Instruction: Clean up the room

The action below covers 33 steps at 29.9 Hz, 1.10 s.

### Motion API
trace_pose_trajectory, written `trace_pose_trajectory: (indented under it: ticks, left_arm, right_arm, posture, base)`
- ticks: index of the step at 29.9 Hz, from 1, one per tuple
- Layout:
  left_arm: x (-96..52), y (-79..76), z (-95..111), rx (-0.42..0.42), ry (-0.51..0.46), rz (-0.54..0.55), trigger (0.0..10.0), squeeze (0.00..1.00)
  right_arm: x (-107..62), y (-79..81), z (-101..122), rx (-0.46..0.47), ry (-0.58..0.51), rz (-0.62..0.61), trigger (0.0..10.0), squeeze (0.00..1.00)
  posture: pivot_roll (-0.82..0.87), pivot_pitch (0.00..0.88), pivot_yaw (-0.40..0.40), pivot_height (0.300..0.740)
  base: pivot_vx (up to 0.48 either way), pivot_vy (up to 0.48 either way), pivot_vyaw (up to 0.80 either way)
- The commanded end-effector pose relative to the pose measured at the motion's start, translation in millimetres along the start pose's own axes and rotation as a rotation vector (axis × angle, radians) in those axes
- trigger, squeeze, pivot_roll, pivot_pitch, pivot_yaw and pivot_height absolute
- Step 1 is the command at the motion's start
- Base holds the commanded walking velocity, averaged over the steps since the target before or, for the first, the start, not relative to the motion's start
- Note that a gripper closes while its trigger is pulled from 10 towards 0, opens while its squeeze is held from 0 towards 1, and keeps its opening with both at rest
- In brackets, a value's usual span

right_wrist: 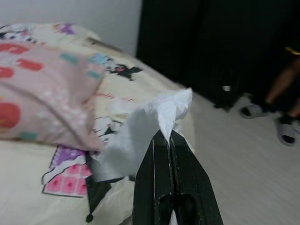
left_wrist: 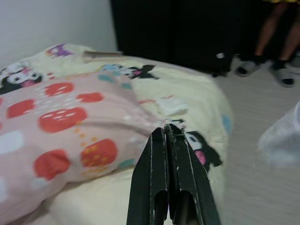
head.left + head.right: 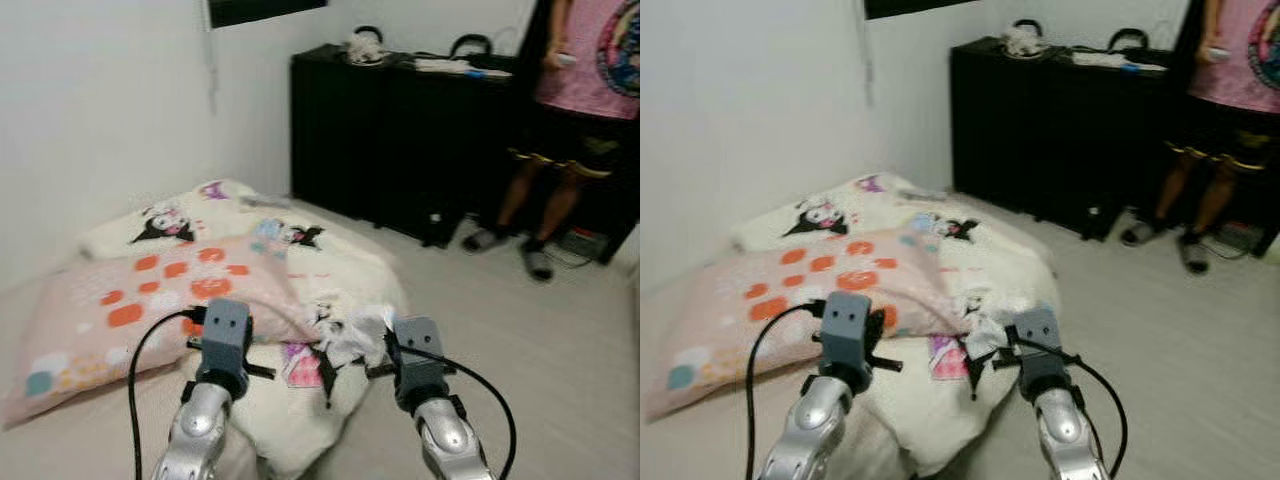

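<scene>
Right gripper (image 1: 169, 136) pinching white tissue (image 1: 145, 129) over cartoon-print bedding (image 3: 340, 270), no legible writing

Soft matt cloth pillow (image 3: 130, 310) and blanket (image 3: 330, 270), crumpled white tissue (image 1: 150, 126), glossy black cabinet (image 3: 400, 130).

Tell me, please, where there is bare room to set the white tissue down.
Free: pale floor between the cream blanket and black cabinet. Crowded: the pink pillow covers the blanket's left; a person stands by the cabinet. The right hand holds the tissue.
</scene>
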State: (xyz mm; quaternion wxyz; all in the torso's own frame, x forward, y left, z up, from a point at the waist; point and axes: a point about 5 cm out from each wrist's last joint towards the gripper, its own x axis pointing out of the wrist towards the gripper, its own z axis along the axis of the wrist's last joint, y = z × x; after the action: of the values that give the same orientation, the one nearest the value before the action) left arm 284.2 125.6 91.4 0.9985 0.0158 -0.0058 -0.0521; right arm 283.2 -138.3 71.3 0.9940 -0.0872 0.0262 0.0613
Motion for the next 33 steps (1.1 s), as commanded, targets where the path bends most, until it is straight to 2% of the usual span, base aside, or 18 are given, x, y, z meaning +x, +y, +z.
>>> trace_pose_trajectory:
  ticks: [1,19,33]
  left_arm:
    - [-0.8,3.7,-1.0,0.02,0.002,0.005,10.0,0.0]
    - [0.9,5.7,1.0,0.041,0.001,-0.019,10.0,0.0]
    - [1.9,5.8,1.8,0.041,0.002,-0.02,10.0,0.0]
  right_arm:
    - [-1.8,2.4,-4.7,0.009,0.023,0.001,10.0,0.0]
    - [-1.9,7.6,-6.7,0.038,0.03,-0.011,10.0,0.0]
    - [-1.5,6.6,-7.0,0.041,0.033,-0.014,10.0,0.0]
  posture:
    - [0.0,0.027,-0.005,0.74]
    - [0.02,0.034,0.026,0.74]
    - [0.02,0.036,0.022,0.74]
  base:
    - [0.0,0.0,-0.8]
    - [0.0,0.0,-0.8]
    - [0.0,0.0,-0.8]
